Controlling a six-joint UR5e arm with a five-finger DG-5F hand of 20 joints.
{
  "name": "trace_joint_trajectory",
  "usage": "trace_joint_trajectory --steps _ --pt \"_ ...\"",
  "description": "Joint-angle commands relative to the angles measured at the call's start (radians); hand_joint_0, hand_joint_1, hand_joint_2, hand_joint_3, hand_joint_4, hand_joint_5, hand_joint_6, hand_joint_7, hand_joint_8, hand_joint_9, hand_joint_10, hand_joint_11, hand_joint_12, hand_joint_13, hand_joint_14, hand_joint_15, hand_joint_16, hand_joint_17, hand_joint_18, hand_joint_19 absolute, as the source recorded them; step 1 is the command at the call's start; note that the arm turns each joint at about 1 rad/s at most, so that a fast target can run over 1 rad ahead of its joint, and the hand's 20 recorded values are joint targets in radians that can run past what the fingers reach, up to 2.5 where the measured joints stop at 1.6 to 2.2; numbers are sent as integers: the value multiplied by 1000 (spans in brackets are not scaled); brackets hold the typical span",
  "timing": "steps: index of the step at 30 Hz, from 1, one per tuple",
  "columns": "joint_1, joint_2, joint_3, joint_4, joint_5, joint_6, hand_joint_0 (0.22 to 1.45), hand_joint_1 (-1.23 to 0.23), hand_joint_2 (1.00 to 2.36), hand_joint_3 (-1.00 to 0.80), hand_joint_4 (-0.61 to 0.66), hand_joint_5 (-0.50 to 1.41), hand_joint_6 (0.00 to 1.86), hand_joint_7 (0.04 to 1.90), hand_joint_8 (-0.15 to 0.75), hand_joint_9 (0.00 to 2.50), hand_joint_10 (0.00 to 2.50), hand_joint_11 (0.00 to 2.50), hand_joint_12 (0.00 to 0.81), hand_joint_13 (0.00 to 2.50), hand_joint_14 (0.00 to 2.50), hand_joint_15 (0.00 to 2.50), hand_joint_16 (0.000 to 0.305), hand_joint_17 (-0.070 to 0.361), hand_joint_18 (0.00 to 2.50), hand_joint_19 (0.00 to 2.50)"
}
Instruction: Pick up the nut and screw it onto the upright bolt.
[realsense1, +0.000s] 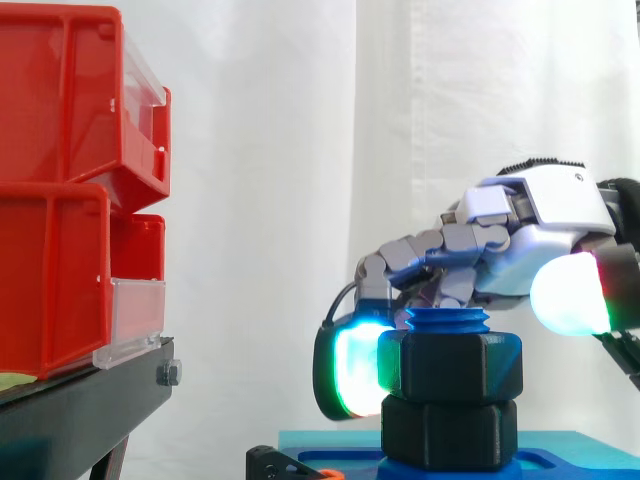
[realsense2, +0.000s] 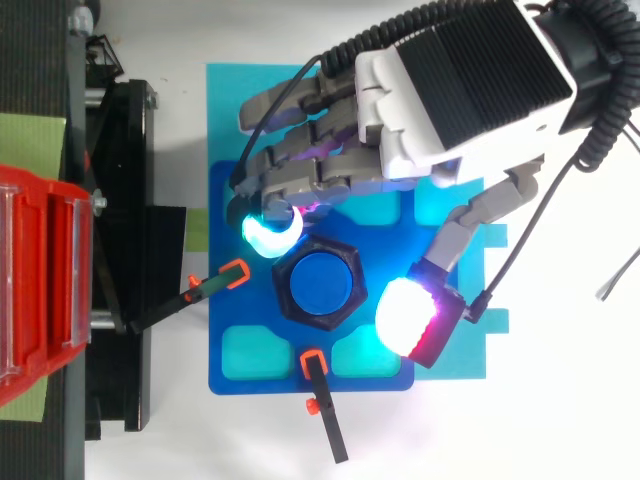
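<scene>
Nearest the side camera, low in the top view's frame, an orange-tipped black clamp (realsense2: 315, 365) lies on the front edge of the dark blue base plate (realsense2: 270, 380), which rests on the white bench (realsense2: 560, 420). Just behind it hangs the robot hand's (realsense2: 470, 90) thumb pad (realsense2: 405, 315), glowing white and magenta. From above a sliver of plate shows between this pad and the black hexagonal plastic nut (realsense1: 450, 365). From the side the pad sits higher than the nut's top face, so it has no purchase on it.

The nut is already on the upright blue threaded bolt (realsense1: 447, 320), at the lower centre of the side view. A few turns of thread stand proud above it, and it rests on or just over a second black hexagonal block (realsense1: 450, 432) at the bolt's foot. On the far side, a bent finger's cyan-green pad (realsense1: 350, 372) lies against the nut's left flank.

So the hand straddles the nut loosely, one pad touching and the thumb off, gripping nothing. Picking up and starting the thread look done; the step in hand appears to be the screwing-down, between turns. The next move likely calls for bringing the thumb down and in onto a flat opposite the finger, then twisting about the bolt's axis.

Farther left stand red plastic bins (realsense1: 60, 200) on a black stand (realsense1: 90, 400), with the white curtain (realsense1: 300, 150) behind.
</scene>
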Motion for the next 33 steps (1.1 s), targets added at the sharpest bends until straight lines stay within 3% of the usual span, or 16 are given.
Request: trace_joint_trajectory --steps 1,4,9,14,16,20,23,27,29,33 --pt "-6 0 20 -3 -15 1 412 -360 1000 -500 296 -116 503 1054 310 898 0 0 340 560 0 0 49 110 285 0" --pt "-18 0 48 -20 -43 -3 409 -342 1000 -500 294 -137 503 939 306 855 0 0 345 539 0 0 50 113 263 0" --pt "-29 1 53 -23 -50 -6 404 -309 1000 -500 244 -172 502 750 293 731 0 0 358 452 0 0 52 116 172 0" --pt "-41 0 53 -18 -66 -10 404 -300 1000 -500 228 -186 502 697 282 635 0 0 363 377 0 0 52 117 112 0" --pt "-57 7 71 -35 -89 -24 404 -299 1000 -500 228 -187 502 696 285 627 0 0 365 369 0 0 52 117 88 0" --pt "-67 35 85 -90 -93 -82 406 -296 1000 -500 224 -187 502 695 285 598 0 0 368 336 0 0 52 117 59 0" --pt "-75 70 85 -158 -84 -148 405 -292 1000 -500 226 -187 502 696 284 581 0 0 372 320 0 0 52 117 32 0" --pt "-84 118 82 -256 -53 -190 411 -294 1000 -500 220 -189 502 698 279 545 0 0 374 267 0 0 52 117 0 0" --pt "-87 148 82 -342 -15 -245 422 -300 1000 -500 211 -192 502 697 275 515 0 0 368 239 0 0 51 115 0 0" --pt "-87 190 59 -455 53 -354 446 -313 1000 -500 183 -209 502 688 255 385 0 0 365 102 0 0 50 113 0 0"
